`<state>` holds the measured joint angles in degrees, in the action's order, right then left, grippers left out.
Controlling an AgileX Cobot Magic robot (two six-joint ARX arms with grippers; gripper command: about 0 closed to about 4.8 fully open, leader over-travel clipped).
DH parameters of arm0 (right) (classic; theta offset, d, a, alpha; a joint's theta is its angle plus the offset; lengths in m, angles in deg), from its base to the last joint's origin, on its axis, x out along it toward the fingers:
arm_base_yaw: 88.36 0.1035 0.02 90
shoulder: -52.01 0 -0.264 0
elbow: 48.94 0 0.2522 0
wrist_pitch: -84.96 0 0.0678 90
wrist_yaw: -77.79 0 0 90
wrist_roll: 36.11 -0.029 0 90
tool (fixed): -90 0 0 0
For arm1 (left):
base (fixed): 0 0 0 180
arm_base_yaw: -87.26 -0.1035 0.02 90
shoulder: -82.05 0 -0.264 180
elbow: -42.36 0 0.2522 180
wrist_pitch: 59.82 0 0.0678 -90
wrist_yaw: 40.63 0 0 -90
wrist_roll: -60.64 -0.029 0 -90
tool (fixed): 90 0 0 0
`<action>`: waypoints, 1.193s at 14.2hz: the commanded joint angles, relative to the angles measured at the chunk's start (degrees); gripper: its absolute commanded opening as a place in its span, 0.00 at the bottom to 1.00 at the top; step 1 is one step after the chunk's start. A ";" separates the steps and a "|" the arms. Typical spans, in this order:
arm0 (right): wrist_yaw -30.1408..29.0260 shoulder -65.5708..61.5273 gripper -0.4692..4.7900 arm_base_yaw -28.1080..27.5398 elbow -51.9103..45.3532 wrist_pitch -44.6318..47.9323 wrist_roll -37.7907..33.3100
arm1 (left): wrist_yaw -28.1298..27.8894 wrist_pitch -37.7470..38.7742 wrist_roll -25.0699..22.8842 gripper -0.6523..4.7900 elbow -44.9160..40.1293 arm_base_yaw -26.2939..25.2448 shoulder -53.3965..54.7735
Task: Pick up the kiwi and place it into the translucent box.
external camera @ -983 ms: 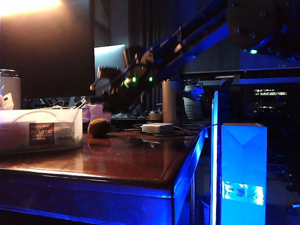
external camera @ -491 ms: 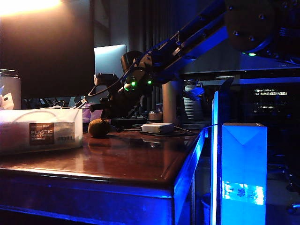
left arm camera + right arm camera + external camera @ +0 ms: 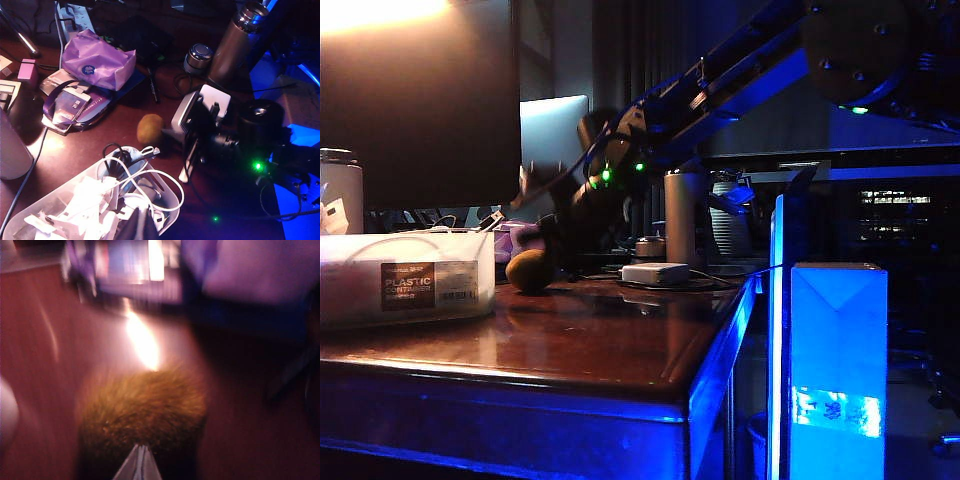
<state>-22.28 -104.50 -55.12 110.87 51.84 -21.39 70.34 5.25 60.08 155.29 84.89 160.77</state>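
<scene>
Right now I see my right end effector (image 3: 140, 462) with its tips pressed together, empty, just beside the kiwi (image 3: 144, 410) on the surface (image 3: 600, 340), near the translucent box (image 3: 410, 275). My left end effector is out of sight.

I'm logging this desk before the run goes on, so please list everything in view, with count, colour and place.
Fuzzy brown egg-shaped kiwi: one, on the table beside the box.
Translucent whitish plastic box: one, table's left, full of white cables and papers.
Crumpled purple bag: one, behind the kiwi.
Small pink box: one, left of the bag.
White power adapter: one, mid-table.
Tall steel flask: one, far side.
Glowing blue-white carton: one, right of the table.
Dark wooden table: one.
Right gripper: shut, at the kiwi.
Left gripper: not in view.
</scene>
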 commanded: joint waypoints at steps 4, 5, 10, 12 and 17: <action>5.27 5.97 0.09 0.00 -0.11 -3.74 5.20 | 0.26 -0.37 -0.33 0.11 0.28 0.00 -0.20; 5.64 6.60 0.09 0.00 -0.11 -1.01 5.53 | 0.28 -0.35 -0.33 0.11 0.28 0.00 -0.20; -1.53 1.29 0.09 -0.31 -0.13 11.47 2.12 | 0.28 -0.37 -0.33 0.11 0.26 0.00 -0.20; -2.34 -1.20 0.09 -0.26 -0.15 15.98 1.53 | 0.28 -0.11 -0.33 0.11 0.26 0.00 -0.20; -3.45 -3.28 0.09 -0.24 -0.15 21.00 0.81 | 0.26 0.39 -0.57 0.11 0.26 0.00 -0.20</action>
<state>-24.66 -107.50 -55.47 110.39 71.91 -19.95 70.34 5.71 60.02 155.29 84.89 160.75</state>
